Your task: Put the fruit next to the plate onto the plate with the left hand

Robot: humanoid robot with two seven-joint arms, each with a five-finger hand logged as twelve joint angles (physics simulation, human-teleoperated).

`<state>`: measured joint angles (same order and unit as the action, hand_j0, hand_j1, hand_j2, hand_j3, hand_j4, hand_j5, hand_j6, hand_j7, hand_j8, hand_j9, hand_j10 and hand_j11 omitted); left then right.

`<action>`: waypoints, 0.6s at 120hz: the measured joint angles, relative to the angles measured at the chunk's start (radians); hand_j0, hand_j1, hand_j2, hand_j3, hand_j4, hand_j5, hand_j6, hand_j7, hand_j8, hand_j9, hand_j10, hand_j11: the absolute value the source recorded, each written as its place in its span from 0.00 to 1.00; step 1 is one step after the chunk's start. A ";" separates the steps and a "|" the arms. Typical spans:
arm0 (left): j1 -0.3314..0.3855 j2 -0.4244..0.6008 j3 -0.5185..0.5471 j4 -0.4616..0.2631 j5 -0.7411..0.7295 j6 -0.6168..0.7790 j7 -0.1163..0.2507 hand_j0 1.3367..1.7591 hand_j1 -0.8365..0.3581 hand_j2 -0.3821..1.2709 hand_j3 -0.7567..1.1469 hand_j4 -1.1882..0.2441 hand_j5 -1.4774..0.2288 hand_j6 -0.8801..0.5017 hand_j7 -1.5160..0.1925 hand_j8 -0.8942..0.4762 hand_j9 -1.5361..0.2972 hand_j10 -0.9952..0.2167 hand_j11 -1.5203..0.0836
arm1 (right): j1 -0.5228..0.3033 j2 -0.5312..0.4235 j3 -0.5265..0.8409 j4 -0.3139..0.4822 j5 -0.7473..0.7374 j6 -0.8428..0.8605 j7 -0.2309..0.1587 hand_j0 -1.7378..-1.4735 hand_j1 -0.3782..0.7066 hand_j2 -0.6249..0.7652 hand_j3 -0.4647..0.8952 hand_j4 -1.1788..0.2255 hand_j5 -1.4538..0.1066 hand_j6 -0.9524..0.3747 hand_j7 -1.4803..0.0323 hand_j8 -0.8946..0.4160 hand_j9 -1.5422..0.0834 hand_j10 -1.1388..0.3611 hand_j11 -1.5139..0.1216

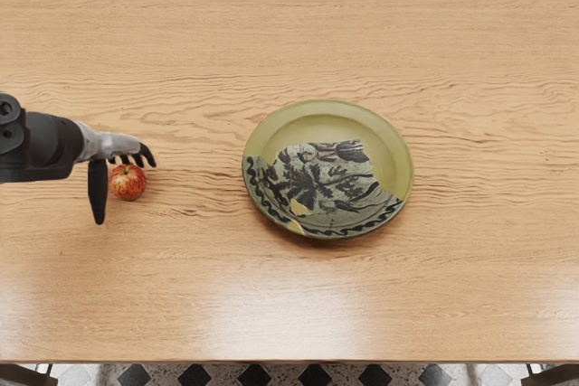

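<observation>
The near edge of the wooden table [289, 296] lies well in front of the plate [387, 144], with bare wood between. To the plate's left, well apart from it, a red apple [128, 182] sits on the table. The left hand [114, 152] hovers over it, fingers arched above and thumb hanging beside it, not clamped. This looks like the reach-to-grasp step. Next the fingers must close on the apple, then lift and carry it rightward over the plate's rim. Beyond the plate, open wood runs to the far edge.

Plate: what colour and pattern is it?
Olive-green plate with a dark leafy painting and scalloped lower border; head view.
</observation>
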<state>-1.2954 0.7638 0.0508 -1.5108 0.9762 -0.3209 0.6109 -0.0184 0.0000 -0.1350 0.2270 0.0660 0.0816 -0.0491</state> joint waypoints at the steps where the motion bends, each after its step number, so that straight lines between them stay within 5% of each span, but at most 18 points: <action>1: 0.000 0.000 0.000 0.000 0.004 0.003 0.000 0.76 0.78 0.26 0.40 0.68 0.70 0.48 0.73 0.49 0.69 0.64 0.78 | 0.000 0.000 0.000 0.000 0.000 0.000 0.000 0.30 0.04 0.45 0.34 0.83 0.92 0.71 0.97 0.67 0.94 0.75 0.92; 72: 0.079 -0.006 0.000 0.028 0.154 0.185 0.000 0.76 0.67 0.27 0.40 0.60 0.62 0.40 0.64 0.41 0.61 0.55 0.69 | 0.000 0.000 0.000 0.000 0.000 0.001 0.000 0.30 0.04 0.45 0.34 0.83 0.92 0.71 0.97 0.67 0.94 0.75 0.92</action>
<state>-1.2165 0.7578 0.0511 -1.4826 1.1298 -0.1356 0.6109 -0.0184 0.0000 -0.1350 0.2270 0.0660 0.0827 -0.0491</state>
